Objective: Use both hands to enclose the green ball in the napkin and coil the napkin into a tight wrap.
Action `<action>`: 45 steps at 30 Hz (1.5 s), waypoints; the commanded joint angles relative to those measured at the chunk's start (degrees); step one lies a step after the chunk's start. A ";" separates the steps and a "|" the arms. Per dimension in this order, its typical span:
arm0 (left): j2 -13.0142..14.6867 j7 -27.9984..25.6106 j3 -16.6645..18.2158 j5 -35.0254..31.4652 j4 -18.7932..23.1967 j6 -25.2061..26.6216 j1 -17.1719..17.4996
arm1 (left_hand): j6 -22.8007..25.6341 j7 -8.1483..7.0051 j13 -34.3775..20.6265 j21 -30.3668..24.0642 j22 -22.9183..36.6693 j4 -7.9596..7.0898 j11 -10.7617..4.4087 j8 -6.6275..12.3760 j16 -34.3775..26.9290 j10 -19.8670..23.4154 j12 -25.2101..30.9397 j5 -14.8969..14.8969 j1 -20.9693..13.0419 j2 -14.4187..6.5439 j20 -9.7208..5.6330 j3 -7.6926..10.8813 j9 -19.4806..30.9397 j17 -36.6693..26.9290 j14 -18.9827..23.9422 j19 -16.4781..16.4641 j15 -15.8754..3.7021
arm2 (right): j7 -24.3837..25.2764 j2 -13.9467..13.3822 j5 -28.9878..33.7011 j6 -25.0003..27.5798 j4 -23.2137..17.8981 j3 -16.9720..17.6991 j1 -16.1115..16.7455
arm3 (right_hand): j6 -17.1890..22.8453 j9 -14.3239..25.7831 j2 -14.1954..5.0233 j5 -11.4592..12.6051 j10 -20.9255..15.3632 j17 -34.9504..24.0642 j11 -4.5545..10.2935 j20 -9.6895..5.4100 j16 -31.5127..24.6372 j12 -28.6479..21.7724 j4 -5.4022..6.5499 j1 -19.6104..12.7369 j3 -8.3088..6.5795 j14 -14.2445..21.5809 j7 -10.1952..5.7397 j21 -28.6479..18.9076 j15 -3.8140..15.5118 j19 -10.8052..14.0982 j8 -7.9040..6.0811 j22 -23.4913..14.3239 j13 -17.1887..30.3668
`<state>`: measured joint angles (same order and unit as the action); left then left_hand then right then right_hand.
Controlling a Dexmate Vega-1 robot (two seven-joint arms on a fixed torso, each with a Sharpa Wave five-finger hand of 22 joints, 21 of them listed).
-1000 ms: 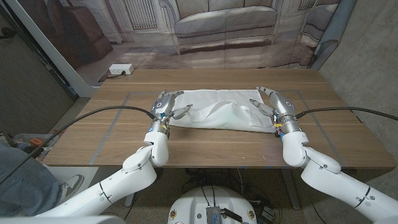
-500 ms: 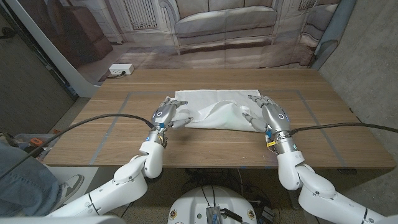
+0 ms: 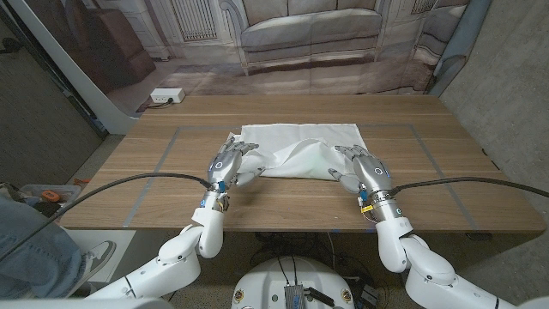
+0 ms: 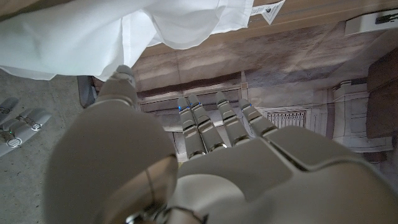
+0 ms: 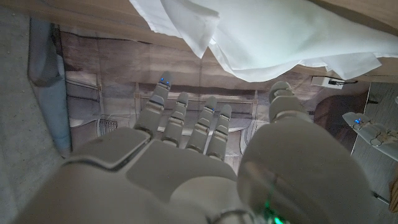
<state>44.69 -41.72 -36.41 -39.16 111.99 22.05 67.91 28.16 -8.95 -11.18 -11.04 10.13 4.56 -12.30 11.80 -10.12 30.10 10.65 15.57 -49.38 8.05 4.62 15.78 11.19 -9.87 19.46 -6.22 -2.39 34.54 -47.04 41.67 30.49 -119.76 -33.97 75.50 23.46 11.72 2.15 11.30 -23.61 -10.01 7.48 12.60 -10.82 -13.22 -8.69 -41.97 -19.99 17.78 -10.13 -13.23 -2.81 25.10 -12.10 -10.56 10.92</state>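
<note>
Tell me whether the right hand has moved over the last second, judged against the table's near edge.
Yes. In the head view the right hand has pulled back toward the table's near edge and inward toward the middle.

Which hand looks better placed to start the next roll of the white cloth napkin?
Neither clearly: the left hand and right hand sit at opposite ends of the white cloth napkin, at its near edge. The right seems slightly closer to the raised bulge near the middle, so it has a slight edge.
</note>
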 commanded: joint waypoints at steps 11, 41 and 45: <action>-2.44 -0.82 -4.55 -13.76 -5.55 6.24 -1.15 | -3.96 0.25 -0.30 0.09 0.16 0.39 -0.04 -0.50 -0.27 -3.00 0.10 1.09 -0.33 0.45 1.07 -1.43 0.22 -0.11 -2.27 2.09 -6.37 | 1.42 2.47 1.15 -0.09 5.22 -2.67 -1.59 | 2.00 0.11 0.17 0.66 -2.02 -0.09 0.12 -0.06 -0.31 -0.54 -0.51 -3.05 0.12 2.68 -0.27 -1.92 0.17 7.37 -0.59 -0.06 -0.04; -4.65 3.31 -7.16 -17.28 -3.54 12.71 -2.60 | 2.80 -1.63 -0.32 -0.24 0.15 1.72 -0.27 2.13 -0.73 3.89 1.70 2.41 -2.66 0.01 1.22 -2.51 0.05 -0.10 1.47 1.24 -7.22 | -1.47 1.59 -1.89 0.51 6.81 -2.35 -3.34 | 2.57 0.16 0.35 0.88 -2.19 -0.26 0.28 -0.03 -0.36 -0.40 -0.10 -3.74 0.67 3.67 -0.49 -1.76 0.65 9.20 -0.49 0.09 -0.04; -5.03 3.85 -7.64 -18.03 -4.12 13.51 -2.87 | 2.71 -1.61 -0.32 -0.25 0.15 1.77 -0.27 2.06 -0.70 3.83 1.61 2.43 -2.77 -0.02 1.24 -2.54 0.04 -0.10 1.45 1.25 -7.18 | -1.64 1.38 -1.87 0.60 6.92 -2.48 -3.81 | 2.58 0.17 0.40 0.88 -2.18 -0.28 0.30 -0.02 -0.34 -0.38 -0.03 -3.68 0.78 3.69 -0.54 -1.68 0.62 9.23 -0.46 0.10 -0.04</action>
<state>40.37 -39.95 -43.01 -53.34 107.80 31.15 65.33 31.00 -10.46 -11.34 -11.06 10.14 6.00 -12.48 13.99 -10.87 33.75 12.17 17.50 -52.27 8.02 5.43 13.21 11.18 -9.88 21.09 -5.21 -2.45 33.96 -45.46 40.74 30.63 -113.24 -36.48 72.85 25.59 11.73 2.60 11.75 -25.30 -10.00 7.60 12.67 -11.02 -13.67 -8.77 -45.59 -19.44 20.90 -10.84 -14.98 -2.34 33.96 -12.53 -10.39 10.93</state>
